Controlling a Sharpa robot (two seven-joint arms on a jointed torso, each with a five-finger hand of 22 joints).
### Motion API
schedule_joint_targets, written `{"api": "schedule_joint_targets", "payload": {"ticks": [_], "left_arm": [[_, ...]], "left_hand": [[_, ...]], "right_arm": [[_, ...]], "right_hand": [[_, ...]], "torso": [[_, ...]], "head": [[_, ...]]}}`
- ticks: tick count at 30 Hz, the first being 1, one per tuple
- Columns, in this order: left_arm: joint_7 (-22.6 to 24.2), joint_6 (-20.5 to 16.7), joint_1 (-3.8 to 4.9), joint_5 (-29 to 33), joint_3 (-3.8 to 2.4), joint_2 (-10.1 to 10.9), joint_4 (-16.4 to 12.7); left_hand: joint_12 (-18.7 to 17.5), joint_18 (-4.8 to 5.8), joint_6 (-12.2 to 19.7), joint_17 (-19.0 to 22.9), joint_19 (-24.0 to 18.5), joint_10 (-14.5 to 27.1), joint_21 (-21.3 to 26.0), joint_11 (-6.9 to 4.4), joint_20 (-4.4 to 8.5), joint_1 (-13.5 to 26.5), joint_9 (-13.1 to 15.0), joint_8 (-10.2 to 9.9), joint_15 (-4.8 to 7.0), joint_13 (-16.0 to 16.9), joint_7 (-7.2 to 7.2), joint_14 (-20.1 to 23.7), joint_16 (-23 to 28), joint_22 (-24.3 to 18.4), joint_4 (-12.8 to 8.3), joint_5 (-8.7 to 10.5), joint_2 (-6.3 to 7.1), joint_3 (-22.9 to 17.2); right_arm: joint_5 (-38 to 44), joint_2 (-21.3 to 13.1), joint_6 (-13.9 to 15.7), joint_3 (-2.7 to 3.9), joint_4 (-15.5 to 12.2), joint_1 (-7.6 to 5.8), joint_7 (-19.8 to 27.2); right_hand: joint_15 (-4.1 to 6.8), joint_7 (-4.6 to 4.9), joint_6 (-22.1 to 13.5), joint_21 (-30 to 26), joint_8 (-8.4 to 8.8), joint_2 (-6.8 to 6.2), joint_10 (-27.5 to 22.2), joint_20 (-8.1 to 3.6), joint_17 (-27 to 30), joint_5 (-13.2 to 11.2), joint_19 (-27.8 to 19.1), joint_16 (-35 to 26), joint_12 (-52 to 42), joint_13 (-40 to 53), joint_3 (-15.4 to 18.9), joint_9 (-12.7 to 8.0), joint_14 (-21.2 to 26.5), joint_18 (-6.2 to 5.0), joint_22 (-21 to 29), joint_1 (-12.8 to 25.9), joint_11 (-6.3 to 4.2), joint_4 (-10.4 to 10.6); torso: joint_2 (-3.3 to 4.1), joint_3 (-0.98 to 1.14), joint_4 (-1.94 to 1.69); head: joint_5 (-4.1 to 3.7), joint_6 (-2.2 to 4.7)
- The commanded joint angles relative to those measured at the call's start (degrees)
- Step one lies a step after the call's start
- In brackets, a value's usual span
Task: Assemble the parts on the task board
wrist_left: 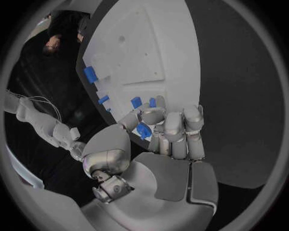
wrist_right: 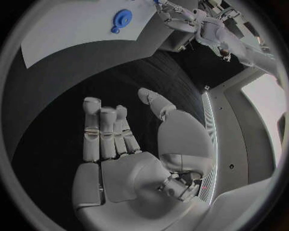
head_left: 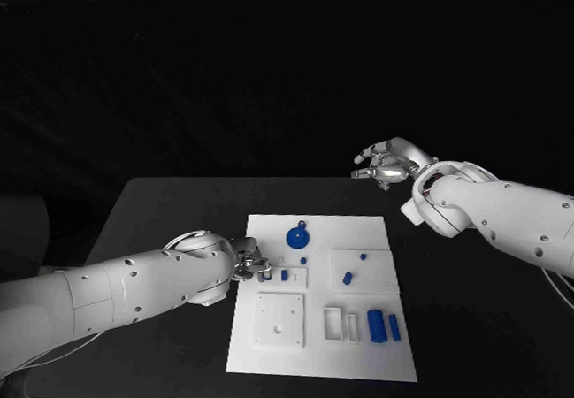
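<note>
From the left wrist we see what the head view hides: our left hand [wrist_left: 158, 126] pinches a blue part [wrist_left: 143, 130] between thumb and fingers, over the board [head_left: 319, 295] edge. Our right hand [head_left: 385, 164] hangs with fingers apart and empty, well beyond the board's far corner.

The task board [head_left: 322, 346] was white, lying on a black table [head_left: 172, 213]. On the board, a round disc [head_left: 297, 238] and the small pegs [head_left: 377, 325] were blue. A raised square plate [head_left: 280, 321] on the board was white. Both hands [head_left: 385, 165] were silver, on white arms [head_left: 125, 290].
</note>
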State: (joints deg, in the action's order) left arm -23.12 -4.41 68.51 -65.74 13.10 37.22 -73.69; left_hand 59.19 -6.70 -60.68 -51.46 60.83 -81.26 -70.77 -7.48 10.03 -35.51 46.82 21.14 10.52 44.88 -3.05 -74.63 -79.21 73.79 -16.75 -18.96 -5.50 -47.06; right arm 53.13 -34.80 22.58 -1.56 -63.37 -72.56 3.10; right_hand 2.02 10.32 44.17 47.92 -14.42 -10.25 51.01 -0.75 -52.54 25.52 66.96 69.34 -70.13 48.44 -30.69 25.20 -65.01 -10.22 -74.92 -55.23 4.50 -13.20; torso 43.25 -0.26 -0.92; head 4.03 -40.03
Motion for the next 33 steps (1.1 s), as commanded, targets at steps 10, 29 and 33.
{"api": "schedule_joint_targets", "payload": {"ticks": [10, 29, 33], "left_arm": [[-0.1, 3.2, -0.51, 0.7, 0.35, -0.9, 0.0], [-0.3, 7.0, 0.06, -1.9, 0.03, -1.5, -0.8], [-0.8, 8.5, 0.10, -3.0, 0.03, -1.6, -0.7]], "left_hand": [[0.4, -1.03, -11.6, 0.1, -0.1, 0.4, -0.1, -0.45, 5.13, -0.9, -0.1, 0.3, 0.41, -0.1, 4.70, 0.0, -0.2, -0.1, 0.2, -0.47, -0.65, -0.5], [0.5, -1.02, -11.4, 0.3, -0.1, 0.5, -0.1, -0.45, 5.11, -1.6, -0.2, 0.5, 0.43, -0.4, 4.69, 0.1, -0.2, -0.1, 0.3, -0.24, -0.22, -0.6], [0.5, -1.01, -11.4, 0.3, -0.1, 0.5, -0.1, -0.44, 5.10, -1.8, -0.2, 0.6, 0.43, -0.4, 4.68, 0.1, -0.2, -0.1, 0.3, -0.22, -0.15, -0.6]], "right_arm": [[0.6, 0.2, -0.9, 0.00, 0.0, 0.02, 0.2], [0.6, 0.3, -1.1, 0.00, 0.1, 0.10, 0.2], [0.6, 0.3, -1.1, 0.00, 0.1, 0.12, 0.1]], "right_hand": [[0.15, 0.32, 0.1, 0.2, -0.13, 0.25, -0.1, -0.41, 0.1, 0.4, -0.1, 0.2, -0.3, -0.1, 0.0, -0.1, -0.4, -4.78, -1.0, 0.5, -0.37, 0.1], [0.16, 0.32, 0.1, 0.2, -0.13, 0.27, -0.1, -0.42, 0.1, 0.4, -0.1, 0.2, -0.4, -0.2, 0.0, -0.1, -0.4, -4.78, -1.1, 0.6, -0.37, 0.1], [0.16, 0.32, 0.1, 0.2, -0.13, 0.28, -0.1, -0.42, 0.1, 0.4, -0.1, 0.2, -0.4, -0.2, 0.0, -0.1, -0.4, -4.78, -1.1, 0.6, -0.37, 0.1]], "torso": [[-0.01, -0.03, -0.05], [-0.01, -0.05, -0.04], [-0.02, -0.05, -0.05]], "head": [[-0.07, -0.06], [-0.12, -0.10], [-0.16, -0.12]]}}
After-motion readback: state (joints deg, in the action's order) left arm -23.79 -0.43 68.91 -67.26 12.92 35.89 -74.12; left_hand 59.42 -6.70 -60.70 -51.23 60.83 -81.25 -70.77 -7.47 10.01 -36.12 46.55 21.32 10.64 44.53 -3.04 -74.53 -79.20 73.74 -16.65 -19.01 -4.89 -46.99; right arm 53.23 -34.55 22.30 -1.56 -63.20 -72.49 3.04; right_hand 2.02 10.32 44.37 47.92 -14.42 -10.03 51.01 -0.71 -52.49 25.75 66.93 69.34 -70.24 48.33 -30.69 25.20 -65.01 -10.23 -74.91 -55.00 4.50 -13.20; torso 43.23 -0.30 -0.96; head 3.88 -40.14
